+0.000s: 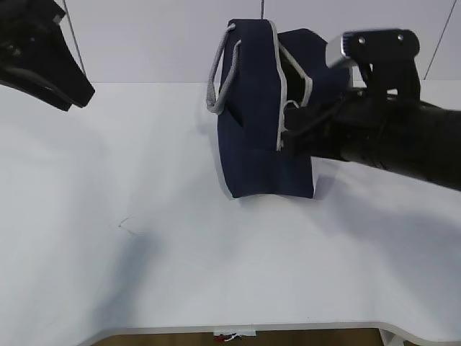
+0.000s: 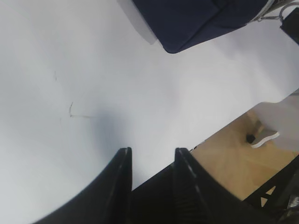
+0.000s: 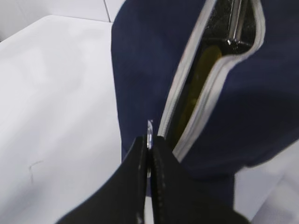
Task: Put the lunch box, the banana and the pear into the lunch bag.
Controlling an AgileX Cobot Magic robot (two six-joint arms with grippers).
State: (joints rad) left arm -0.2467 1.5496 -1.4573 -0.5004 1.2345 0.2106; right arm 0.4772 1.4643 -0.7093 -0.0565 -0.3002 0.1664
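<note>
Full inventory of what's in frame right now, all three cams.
lunch bag: 1, navy blue with grey zipper strip, upright on the table's far middle, zipper partly open.
bag handles: grey webbing, hanging on the bag's left side.
yellow item: 1, seen through the zipper gap inside the bag; which fruit, cannot tell.
zipper pull: 1, silvery, pinched in the right gripper.
table: 1, white.
floor: wood-coloured, past the table edge.
left gripper: black, partly open, empty, above bare table.
right gripper: black, shut on the zipper pull.
</note>
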